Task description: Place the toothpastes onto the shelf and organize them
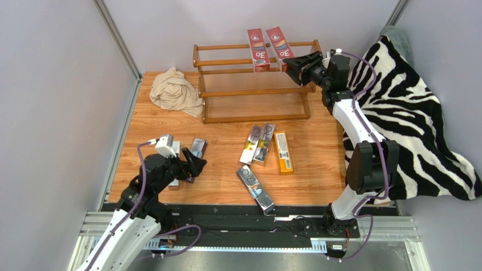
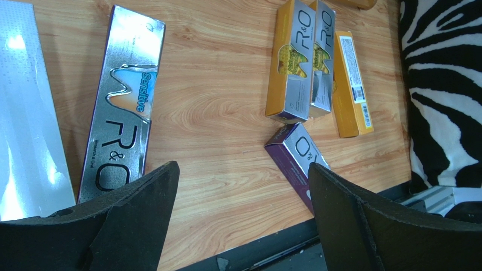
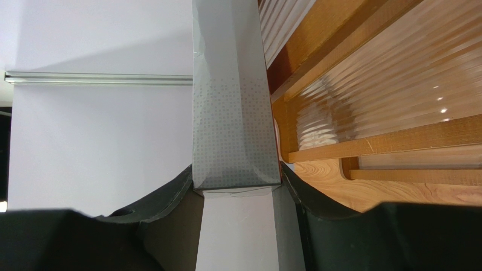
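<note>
Red cartons were the only toothpastes on the shelf [image 1: 254, 93], which stood at the twelve o'clock side of the table [image 1: 226, 186]. The right fingers [image 3: 167, 200] were closed partway on the near end of the right red carton [image 1: 279, 42], one black pad pressed on each long side; in the wrist view its gripped face showed as dotted grey. That carton lay over the top tier with its long axis running from about eleven to five o'clock, its far end toward the back wall. The second red carton [image 1: 258, 49] lay just beside it at nine o'clock, nearly parallel, untouched. The left fingers [image 2: 150, 206] were spread wide and held nothing, poised above the table's eight o'clock area over a silver "Sensitive" carton [image 2: 121, 101] whose long axis ran away from the wrist camera; a plain silver carton [image 2: 28, 113] lay alongside it. Near the table's centre, two silver-and-yellow cartons [image 1: 259, 144] lay touching, pointing from one to seven o'clock, with the orange carton [image 1: 283, 151] just beside them at three o'clock, close to a twelve-to-six line. A purple-sided silver carton [image 1: 255, 189] lay at their six o'clock, angled from eleven to five. The beige cloth [image 1: 175, 90] sat at the shelf's nine o'clock, the zebra blanket [image 1: 413, 113] at three.
</note>
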### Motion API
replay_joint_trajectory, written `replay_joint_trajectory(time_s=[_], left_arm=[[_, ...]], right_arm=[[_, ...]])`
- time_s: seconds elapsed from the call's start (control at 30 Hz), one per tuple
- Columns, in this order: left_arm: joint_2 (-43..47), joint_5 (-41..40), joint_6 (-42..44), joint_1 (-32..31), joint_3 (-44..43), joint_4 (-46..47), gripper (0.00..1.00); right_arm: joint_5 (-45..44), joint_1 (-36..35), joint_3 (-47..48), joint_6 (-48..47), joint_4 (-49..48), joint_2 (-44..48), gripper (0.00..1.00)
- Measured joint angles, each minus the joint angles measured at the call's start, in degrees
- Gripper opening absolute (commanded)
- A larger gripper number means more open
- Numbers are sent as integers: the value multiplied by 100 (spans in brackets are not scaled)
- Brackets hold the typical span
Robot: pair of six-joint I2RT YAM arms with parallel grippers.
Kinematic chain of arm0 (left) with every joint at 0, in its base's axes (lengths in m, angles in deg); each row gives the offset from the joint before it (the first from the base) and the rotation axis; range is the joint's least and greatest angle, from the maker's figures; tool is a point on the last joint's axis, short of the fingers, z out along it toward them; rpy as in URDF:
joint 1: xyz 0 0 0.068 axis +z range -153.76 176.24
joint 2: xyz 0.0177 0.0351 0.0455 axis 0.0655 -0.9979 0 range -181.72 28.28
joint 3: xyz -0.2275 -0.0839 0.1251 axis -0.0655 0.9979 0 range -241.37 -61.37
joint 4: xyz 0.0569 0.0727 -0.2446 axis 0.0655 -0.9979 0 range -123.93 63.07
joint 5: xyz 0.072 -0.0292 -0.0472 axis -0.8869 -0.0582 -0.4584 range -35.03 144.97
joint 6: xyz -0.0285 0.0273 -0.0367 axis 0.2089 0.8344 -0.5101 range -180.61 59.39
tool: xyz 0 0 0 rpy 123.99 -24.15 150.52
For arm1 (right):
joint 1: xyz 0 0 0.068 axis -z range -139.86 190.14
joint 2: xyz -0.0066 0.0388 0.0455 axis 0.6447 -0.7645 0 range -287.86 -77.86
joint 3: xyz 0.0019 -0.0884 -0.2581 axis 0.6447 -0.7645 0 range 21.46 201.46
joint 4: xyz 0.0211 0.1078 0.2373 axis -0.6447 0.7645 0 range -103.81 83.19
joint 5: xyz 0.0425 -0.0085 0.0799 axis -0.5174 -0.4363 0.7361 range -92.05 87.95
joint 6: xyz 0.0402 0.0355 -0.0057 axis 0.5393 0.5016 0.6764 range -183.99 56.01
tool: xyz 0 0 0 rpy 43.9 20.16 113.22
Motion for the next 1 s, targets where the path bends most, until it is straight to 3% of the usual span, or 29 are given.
replay_joint_trajectory(time_s=[0.37,0.6,0.83,1.0], left_arm=[[2,85,13,0,76,98,93],[-24,127,37,0,155,140,93],[-70,127,66,0,157,155,93],[-125,131,68,0,186,258,93]], right_arm=[[98,-129,-85,468,-761,-380,19],[190,-234,-140,614,-1137,-511,35],[240,-238,-286,686,-1436,-522,37],[264,-256,-313,702,-1502,-533,45]])
